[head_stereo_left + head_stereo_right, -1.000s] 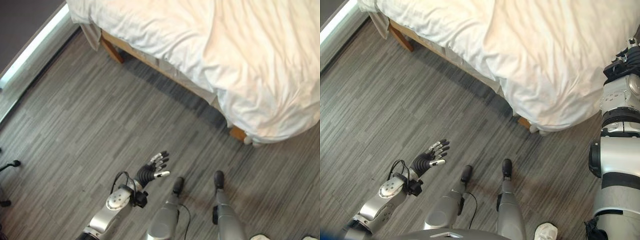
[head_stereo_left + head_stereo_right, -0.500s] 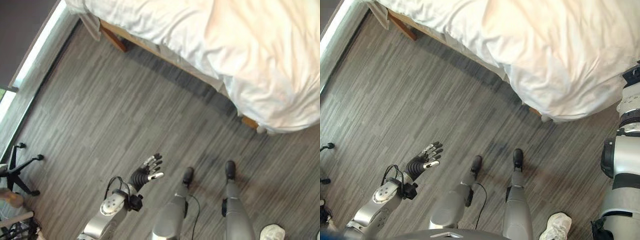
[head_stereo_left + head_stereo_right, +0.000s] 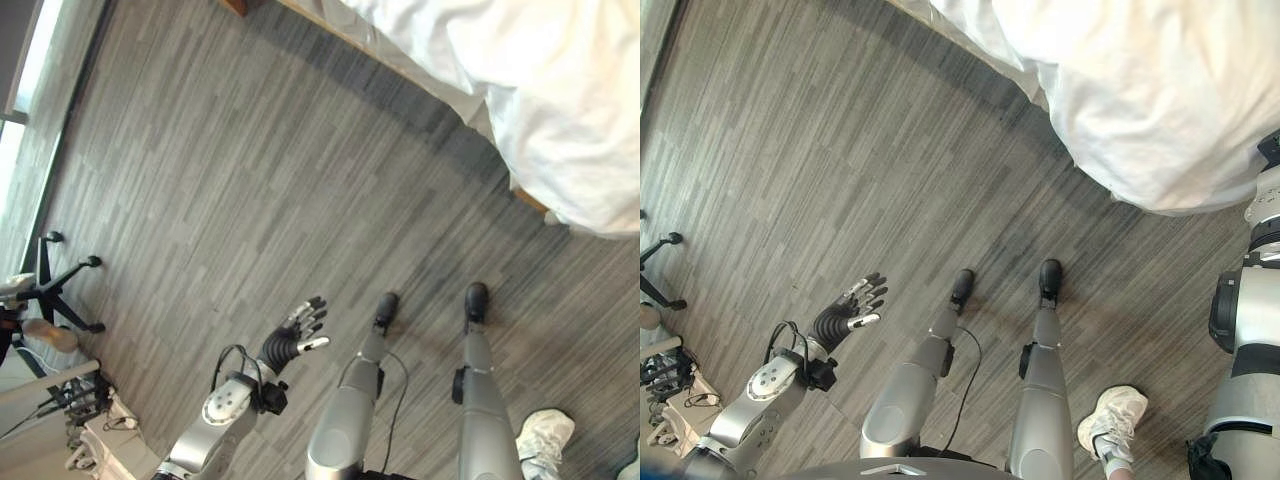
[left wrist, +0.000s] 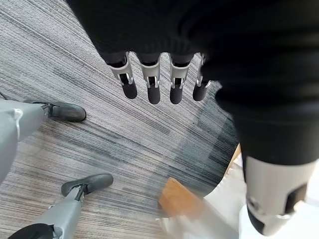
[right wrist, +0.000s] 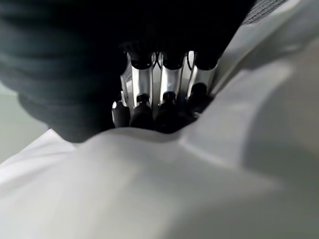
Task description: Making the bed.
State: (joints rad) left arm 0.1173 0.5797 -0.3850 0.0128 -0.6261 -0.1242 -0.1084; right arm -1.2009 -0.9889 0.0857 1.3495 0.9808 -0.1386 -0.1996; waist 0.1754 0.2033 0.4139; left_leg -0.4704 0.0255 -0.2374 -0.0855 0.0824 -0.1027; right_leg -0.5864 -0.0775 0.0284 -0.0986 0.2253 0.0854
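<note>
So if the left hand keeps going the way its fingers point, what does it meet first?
Probably the bare floor: the open left hand points toward the white duvet, but that lies well beyond; depth is unclear.

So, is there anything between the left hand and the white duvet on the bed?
Nothing visible stands in the way. The left hand hangs open above bare grey floor, and only that floor lies between it and the white duvet. The right hand is already curled into the duvet.

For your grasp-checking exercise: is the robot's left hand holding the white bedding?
No: the left hand hangs open over bare floor, apart from the white bedding.
</note>
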